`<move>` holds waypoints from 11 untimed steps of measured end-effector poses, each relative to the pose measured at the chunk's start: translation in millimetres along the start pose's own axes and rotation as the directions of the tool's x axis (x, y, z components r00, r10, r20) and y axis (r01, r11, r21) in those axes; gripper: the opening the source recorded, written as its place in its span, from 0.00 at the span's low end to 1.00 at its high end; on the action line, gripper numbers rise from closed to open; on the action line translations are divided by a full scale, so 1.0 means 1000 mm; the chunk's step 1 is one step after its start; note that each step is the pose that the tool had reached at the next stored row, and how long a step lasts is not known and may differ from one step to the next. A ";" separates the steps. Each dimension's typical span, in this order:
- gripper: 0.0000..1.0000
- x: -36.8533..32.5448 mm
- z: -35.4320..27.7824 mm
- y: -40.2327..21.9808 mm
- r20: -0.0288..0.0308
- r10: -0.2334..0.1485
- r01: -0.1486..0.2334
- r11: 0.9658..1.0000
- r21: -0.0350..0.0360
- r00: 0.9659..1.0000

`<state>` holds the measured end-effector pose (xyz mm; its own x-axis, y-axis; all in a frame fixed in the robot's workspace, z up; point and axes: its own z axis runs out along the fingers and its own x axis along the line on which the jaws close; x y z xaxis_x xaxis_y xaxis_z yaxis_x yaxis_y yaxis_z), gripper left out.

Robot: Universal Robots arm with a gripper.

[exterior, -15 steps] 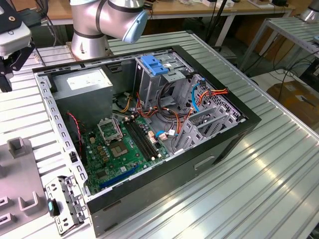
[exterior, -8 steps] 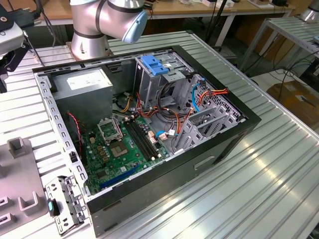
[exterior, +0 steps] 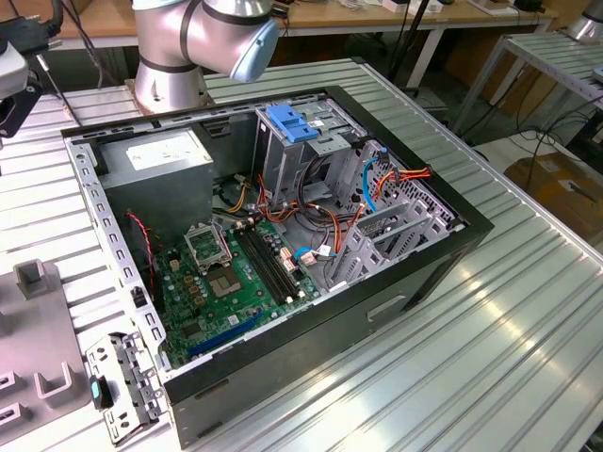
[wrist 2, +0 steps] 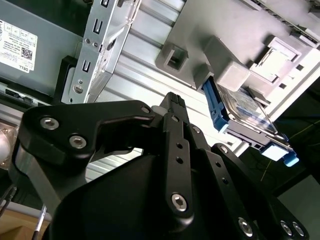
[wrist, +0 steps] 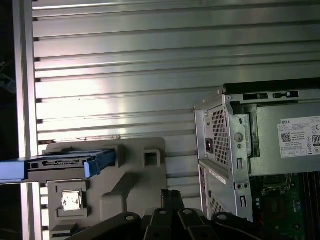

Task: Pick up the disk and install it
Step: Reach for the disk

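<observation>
The disk point(wrist: 65, 165) is a dark flat drive with bright blue rails, and it rests in a grey fixture point(wrist: 135, 170) on the ribbed metal table. The second wrist view shows the disk point(wrist 2: 245, 117) edge-on, with its shiny face and a blue rail, beside the fixture's point(wrist 2: 200, 30) blocks. My gripper point(wrist: 171, 194) is black, its fingers pressed together with nothing between them. It hangs over the table beside the fixture, off to the side of the disk and apart from it. In the second wrist view the gripper point(wrist 2: 173, 100) points at the table between fixture and computer case.
An open computer case point(exterior: 283, 235) lies on the table, with a motherboard point(exterior: 236, 273), power supply point(exterior: 155, 155) and a tall grey drive cage with a blue latch point(exterior: 292, 122). Orange and blue cables run beside the cage. The case's corner point(wrist: 225, 135) is close to the gripper. The arm's base point(exterior: 170, 66) stands behind the case.
</observation>
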<state>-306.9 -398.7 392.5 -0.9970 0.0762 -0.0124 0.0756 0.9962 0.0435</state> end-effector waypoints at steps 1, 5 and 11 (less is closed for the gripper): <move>0.11 0.0023 0.0000 -0.0002 0.000 0.000 0.000 1.000 0.000 1.000; 0.11 0.0084 -0.0001 -0.0006 0.000 0.000 0.000 1.000 0.000 1.000; 0.11 0.0187 -0.0003 -0.0014 0.000 0.000 0.000 1.000 0.000 1.000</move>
<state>-325.6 -398.6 392.5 -0.9970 0.0762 -0.0124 0.0756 0.9962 0.0435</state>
